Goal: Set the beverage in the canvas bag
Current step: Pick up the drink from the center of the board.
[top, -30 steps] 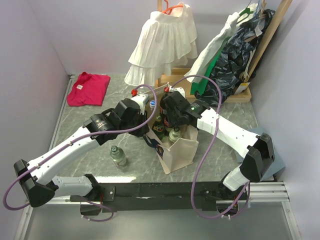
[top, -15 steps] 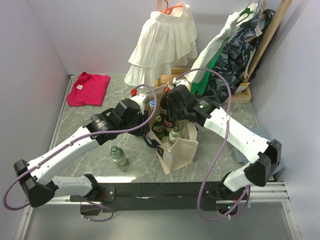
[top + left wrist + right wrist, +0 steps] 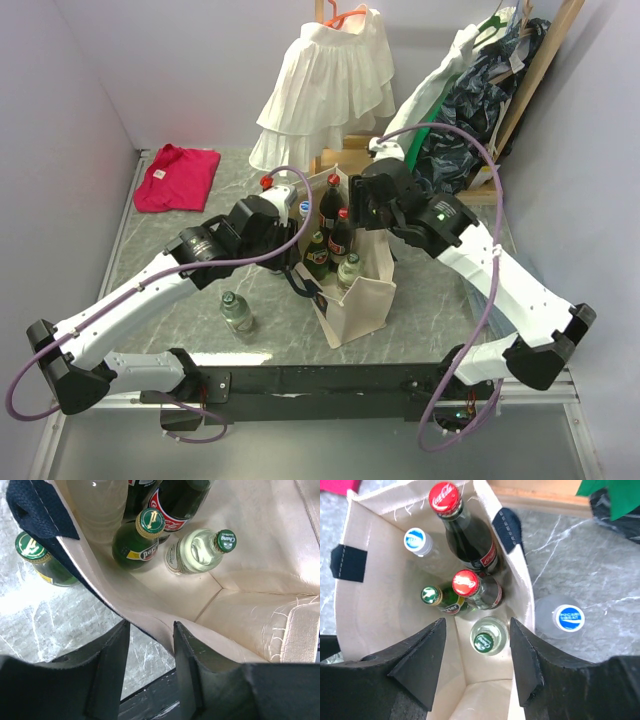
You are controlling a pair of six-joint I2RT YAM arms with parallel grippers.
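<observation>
Canvas bag (image 3: 365, 300) stands mid-table between both arms, five bottles inside.
Legible: Coca-Cola bottle (image 3: 444, 499), Chang bottle (image 3: 226, 540), Perrier bottle (image 3: 135, 545); second red cap (image 3: 466, 582) and blue cap (image 3: 415, 540) unreadable. Outside: Pocari Sweat bottle (image 3: 568, 619) beside the bag, one green bottle (image 3: 237, 312) on the grey marbled table (image 3: 430, 300). Right gripper (image 3: 477, 622) wide, holding nothing, over the mouth; left gripper (image 3: 151, 626) parted astride the rim. Pale walls; white ruffled garment (image 3: 325, 90), pink garment (image 3: 177, 177).

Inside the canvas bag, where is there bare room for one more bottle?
Free: the bare strip of the canvas bag between the Perrier bottle and the navy strap end. Crowded: the opposite wall, where five bottles stand.
</observation>
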